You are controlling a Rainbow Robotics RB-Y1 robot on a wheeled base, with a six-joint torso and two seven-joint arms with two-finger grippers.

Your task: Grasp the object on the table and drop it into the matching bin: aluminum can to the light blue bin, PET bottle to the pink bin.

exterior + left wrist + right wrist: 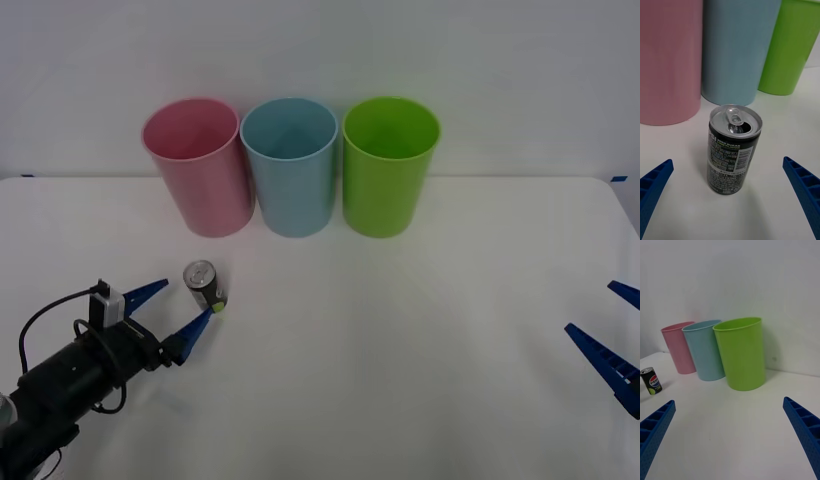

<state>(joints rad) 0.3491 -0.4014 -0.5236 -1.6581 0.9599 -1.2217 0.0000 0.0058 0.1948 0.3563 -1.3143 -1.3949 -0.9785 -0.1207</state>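
A small dark aluminum can [205,285] with a silver opened top stands upright on the white table [380,360], in front of the pink bin [195,165]. It also appears as the can [732,150] and the can [651,380]. My left gripper [178,308] is open, its blue fingers [197,327] just short of the can on either side, not touching it. The light blue bin [290,165] stands between the pink bin and a lime green one. My right gripper [610,345] waits open at the table's right edge.
A lime green bin [388,165] stands right of the light blue one; all three tubs line the table's back against a white wall. The left arm's black wrist and cable [60,370] lie low over the front left corner.
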